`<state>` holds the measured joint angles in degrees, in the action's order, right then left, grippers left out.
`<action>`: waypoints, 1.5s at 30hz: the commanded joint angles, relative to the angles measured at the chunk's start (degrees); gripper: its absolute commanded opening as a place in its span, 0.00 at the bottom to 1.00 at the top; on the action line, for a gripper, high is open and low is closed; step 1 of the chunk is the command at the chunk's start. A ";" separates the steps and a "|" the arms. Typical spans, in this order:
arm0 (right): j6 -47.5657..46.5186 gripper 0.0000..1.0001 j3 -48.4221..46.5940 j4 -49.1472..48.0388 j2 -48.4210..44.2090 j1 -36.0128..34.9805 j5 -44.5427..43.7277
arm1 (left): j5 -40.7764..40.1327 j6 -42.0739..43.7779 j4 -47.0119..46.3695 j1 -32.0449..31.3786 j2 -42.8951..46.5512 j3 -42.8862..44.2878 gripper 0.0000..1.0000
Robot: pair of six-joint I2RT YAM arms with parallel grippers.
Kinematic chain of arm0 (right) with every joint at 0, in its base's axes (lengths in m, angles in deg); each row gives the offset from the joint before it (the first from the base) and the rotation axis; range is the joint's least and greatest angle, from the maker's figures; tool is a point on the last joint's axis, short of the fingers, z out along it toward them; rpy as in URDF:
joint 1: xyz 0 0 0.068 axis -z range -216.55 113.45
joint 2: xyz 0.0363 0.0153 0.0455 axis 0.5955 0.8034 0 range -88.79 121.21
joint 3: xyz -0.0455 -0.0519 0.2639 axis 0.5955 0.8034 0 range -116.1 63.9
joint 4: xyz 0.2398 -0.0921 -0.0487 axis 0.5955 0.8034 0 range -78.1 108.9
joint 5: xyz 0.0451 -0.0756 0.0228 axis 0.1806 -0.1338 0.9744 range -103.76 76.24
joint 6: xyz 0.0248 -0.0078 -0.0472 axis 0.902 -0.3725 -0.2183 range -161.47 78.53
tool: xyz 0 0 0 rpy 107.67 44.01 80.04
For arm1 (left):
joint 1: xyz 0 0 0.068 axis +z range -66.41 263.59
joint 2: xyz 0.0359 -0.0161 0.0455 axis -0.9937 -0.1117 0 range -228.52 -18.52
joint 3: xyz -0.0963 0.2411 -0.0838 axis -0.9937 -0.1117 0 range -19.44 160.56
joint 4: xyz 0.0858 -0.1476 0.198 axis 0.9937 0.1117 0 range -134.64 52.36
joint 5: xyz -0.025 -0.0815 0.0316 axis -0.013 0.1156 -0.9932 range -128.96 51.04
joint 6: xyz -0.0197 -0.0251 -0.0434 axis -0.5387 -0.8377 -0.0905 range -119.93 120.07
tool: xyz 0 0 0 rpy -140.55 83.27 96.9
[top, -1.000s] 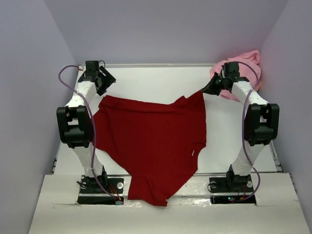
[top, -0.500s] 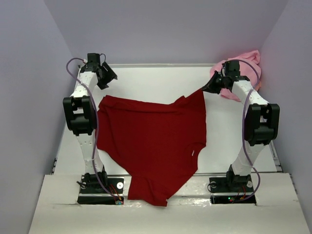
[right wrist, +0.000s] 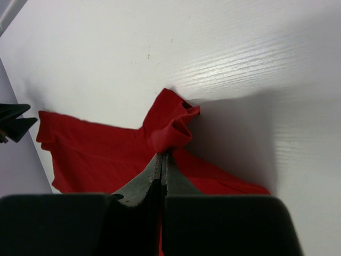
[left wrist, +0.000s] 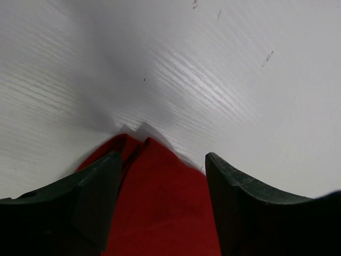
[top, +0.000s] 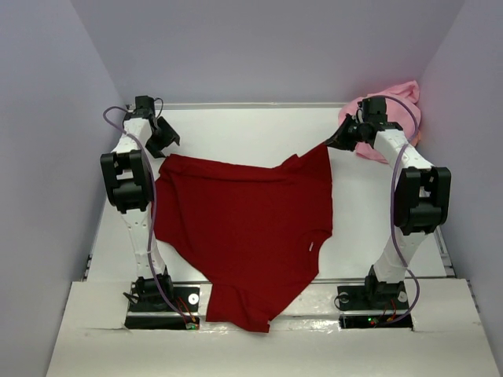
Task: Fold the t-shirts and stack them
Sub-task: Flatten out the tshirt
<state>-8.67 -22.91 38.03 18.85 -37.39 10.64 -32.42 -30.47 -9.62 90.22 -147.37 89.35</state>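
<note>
While the dark red t-shirt [top: 244,228] lies spread over the middle of the white surface [top: 236,133], one sleeve draping off the 6 o'clock edge, the right fingers [right wrist: 144,184] are clamped on its 1 o'clock corner. The left fingers [left wrist: 240,202] stand apart astride its 10 o'clock corner, seemingly not gripping. The pink t-shirt [top: 397,102] sits bunched at 1 o'clock.

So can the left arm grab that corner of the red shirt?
Probably yes. The left gripper is open right at the corner of the dark red t-shirt. The cloth lies flat on the table between its fingers, and nothing is in the way.
</note>
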 commanded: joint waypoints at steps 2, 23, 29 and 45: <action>-0.72 0.00 -1.97 -2.22 -1.72 -0.30 -0.06 | -1.36 2.59 1.62 -0.04 1.68 1.95 0.73; -0.80 0.00 -1.53 -2.14 -2.34 -0.30 -0.41 | -0.40 5.06 -0.04 -0.13 -1.75 4.06 0.65; -0.72 0.00 -1.88 -2.14 -2.17 -0.30 -0.50 | 1.01 5.06 0.48 -0.48 -2.63 4.06 0.65; -0.80 0.00 -2.67 -1.70 -1.90 -0.30 -0.41 | 2.42 5.41 1.01 -2.06 -3.42 4.14 0.42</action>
<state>-8.67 -22.91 38.05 18.83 -37.39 10.62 -31.02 -25.92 -9.27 88.41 -151.20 91.47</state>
